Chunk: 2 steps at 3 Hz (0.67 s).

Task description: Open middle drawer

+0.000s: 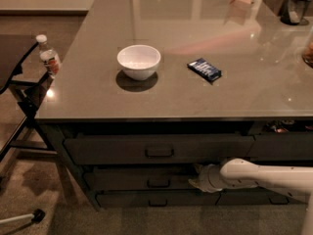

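Camera view looks down on a grey counter [98, 102]. White arm [274, 174] reaches in from the right below it. Middle drawer [122, 180] sits between two others, seemingly shut. Gripper [194, 181] is at its front, right of the handle [159, 183]; open or closed, I cannot tell. Bowl [139, 61] and packet [204, 69] lie on the counter.

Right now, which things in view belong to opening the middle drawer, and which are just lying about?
For the job: middle drawer, its loop handle, gripper by that drawer's front, right of the handle.
Lying about: white bowl and blue packet on the countertop, water bottle off its left edge.
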Available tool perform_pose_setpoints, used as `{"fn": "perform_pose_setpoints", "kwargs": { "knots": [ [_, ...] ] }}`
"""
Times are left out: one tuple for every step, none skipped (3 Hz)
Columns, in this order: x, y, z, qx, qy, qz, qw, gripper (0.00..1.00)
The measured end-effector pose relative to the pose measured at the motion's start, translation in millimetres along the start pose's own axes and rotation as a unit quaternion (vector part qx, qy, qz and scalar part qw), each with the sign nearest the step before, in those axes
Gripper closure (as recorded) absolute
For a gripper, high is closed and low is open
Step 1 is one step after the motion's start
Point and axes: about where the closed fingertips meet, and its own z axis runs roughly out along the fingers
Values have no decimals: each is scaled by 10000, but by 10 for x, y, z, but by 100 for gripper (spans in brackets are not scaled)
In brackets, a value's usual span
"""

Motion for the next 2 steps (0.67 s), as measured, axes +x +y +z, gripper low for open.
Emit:
{"fn": "perform_pose_setpoints", "kwargs": {
  "knots": [
    [-2, -1, -3, -1, 0, -1, 10000, 82],
    [-2, -1, -3, -1, 0, -1, 10000, 59]
  ]
}}
